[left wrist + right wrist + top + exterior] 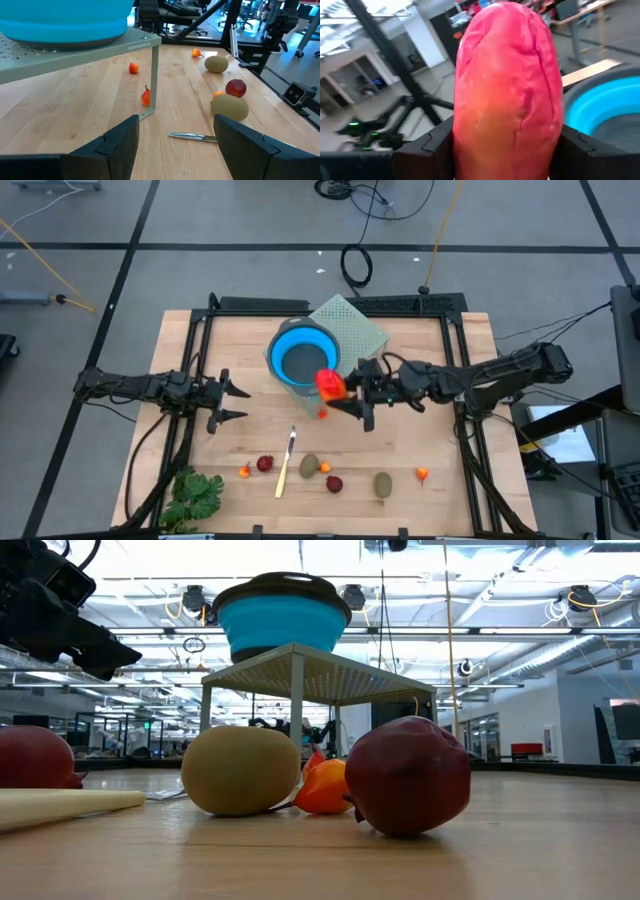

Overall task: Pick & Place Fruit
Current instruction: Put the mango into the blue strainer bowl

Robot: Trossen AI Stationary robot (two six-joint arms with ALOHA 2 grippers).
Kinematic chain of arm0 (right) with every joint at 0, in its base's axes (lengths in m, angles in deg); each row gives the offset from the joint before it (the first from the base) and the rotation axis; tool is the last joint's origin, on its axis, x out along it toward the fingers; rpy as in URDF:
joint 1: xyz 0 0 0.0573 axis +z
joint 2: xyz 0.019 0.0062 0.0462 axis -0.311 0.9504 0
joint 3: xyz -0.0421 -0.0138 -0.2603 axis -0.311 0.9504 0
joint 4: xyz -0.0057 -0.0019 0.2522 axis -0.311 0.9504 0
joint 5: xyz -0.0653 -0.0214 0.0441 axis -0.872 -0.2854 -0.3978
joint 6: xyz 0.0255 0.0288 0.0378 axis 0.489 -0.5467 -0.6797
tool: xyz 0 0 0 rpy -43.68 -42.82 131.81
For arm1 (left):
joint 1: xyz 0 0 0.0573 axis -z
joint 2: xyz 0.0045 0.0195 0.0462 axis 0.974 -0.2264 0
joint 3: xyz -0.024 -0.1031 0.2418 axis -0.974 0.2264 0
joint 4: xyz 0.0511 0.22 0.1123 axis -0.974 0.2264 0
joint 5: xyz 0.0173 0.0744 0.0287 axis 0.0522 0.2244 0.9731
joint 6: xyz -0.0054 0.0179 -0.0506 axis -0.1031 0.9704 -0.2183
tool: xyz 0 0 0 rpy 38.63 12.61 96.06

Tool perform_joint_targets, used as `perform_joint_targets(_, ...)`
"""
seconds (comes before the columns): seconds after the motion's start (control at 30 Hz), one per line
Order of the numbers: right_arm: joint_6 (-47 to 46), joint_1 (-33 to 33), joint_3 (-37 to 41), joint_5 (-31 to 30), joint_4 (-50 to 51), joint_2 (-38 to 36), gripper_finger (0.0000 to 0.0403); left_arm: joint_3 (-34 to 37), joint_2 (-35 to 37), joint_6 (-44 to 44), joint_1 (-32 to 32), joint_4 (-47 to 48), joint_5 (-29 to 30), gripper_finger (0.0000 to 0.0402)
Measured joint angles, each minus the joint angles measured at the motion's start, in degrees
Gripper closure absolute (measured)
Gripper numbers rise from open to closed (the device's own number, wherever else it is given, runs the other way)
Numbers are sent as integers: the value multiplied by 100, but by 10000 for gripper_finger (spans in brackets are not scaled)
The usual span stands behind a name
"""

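My right gripper (342,392) is shut on the larger orange-red oblong fruit (330,384), which hangs at the near right rim of the blue bowl (300,360). The bowl stands on a perforated grey-green stand (350,330). My left gripper (232,402) waits open at the table's left, left of the stand, with nothing between its fingers (120,142). Along the near edge lie brown-green ovals (309,466) (383,484), dark red balls (265,464) (334,483) and tiny orange bits (244,471) (422,474). A small red bit (322,414) lies beside the stand. My right gripper pinches the orange-red fruit's two sides (470,135) between its two fingers (427,145), which reach in about level from the table's right. The fruit points forward past the fingertips, lifted clear of the table, next to the bowl's rim (600,100).
A thin pale stick with a metal end (287,463) lies among the fruit near the front edge. A leafy green bunch (195,495) sits at the near left corner. Dark frame rails (190,380) run along the left and right sides.
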Motion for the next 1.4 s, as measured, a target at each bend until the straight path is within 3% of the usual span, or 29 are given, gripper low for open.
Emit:
perform_joint_targets(0.47,2758,-735,1,-11,18,-17,186,0,0,-51,0,-15,-1,147)
perform_joint_targets(0.77,4994,-747,1,-61,10,-17,185,2,0,-1071,-1,-887,2,147)
perform_joint_targets(0.93,5530,-747,1,-506,-124,-17,180,2,1,-1486,0,-1761,2,147)
perform_joint_targets(1.4,5849,-745,1,-488,-291,-17,179,1,2,-2152,1,-3344,-33,147)
